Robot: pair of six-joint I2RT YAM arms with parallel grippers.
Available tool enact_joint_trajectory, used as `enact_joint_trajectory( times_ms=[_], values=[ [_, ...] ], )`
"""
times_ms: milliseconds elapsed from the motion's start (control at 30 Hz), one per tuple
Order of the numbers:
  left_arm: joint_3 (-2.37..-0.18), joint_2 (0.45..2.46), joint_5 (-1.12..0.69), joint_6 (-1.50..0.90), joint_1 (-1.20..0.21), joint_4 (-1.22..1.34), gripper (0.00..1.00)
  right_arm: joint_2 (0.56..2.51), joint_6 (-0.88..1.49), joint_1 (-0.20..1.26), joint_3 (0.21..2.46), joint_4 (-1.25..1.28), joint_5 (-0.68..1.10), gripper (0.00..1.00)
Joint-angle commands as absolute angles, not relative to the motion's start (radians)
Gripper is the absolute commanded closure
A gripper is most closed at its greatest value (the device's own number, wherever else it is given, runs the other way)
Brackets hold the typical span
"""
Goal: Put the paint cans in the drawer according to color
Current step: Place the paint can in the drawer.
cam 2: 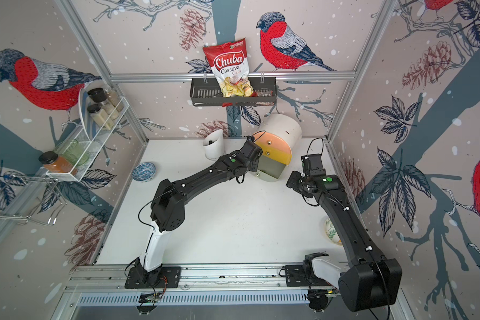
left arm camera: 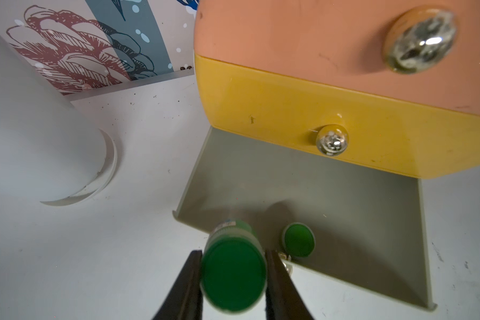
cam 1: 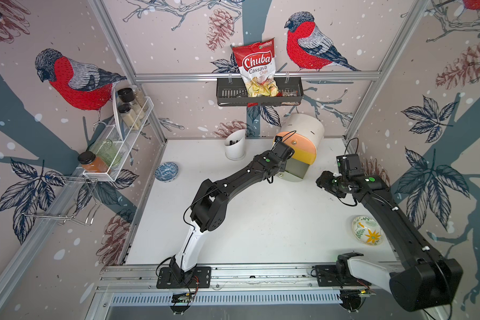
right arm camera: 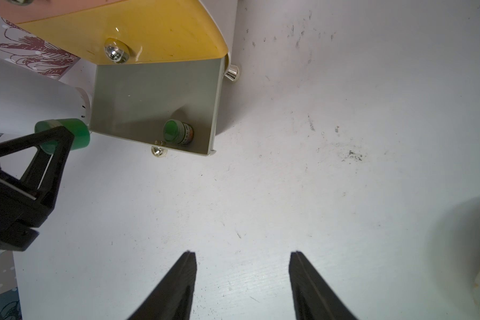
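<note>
Grey-green bottom drawer (left arm camera: 302,188) open, green paint can (left arm camera: 299,239) inside, second green can (left arm camera: 233,279) in left pincer (left arm camera: 233,251).

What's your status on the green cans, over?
Left gripper shut on green paint can, at open grey-green drawer's front corner. Right gripper open, empty. Second green can already inside. White holder cup close beside.

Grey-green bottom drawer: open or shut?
Open. The grey-green drawer sticks out beneath the yellow drawer front, its floor exposed, with one green can inside.

The left arm (cam 1: 239,174) reaches to the drawer (cam 1: 306,130), whose grey-green bottom tray (cam 1: 297,169) seems pulled out.
</note>
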State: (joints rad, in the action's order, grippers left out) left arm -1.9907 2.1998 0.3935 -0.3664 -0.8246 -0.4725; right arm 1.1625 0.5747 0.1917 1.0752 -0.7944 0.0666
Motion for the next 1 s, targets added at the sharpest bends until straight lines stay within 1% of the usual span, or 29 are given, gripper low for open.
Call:
enact_joint_trajectory(
  times_ms=[0, 700, 967],
  values=[
    [-2.033, 2.231, 0.395, -0.335, -0.818, -0.48, 0.81, 1.151, 0.557, 0.185, 1.068, -0.78, 0.08, 0.42],
    [-2.154, 2.404, 0.355, -0.275, -0.811, -0.39, 0.82, 1.132, 0.568, 0.181, 1.046, -0.744, 0.103, 0.41],
    [-2.157, 2.443, 0.345, -0.255, -0.812, -0.338, 0.81, 1.138, 0.565, 0.163, 1.075, -0.703, 0.095, 0.42]
  ],
)
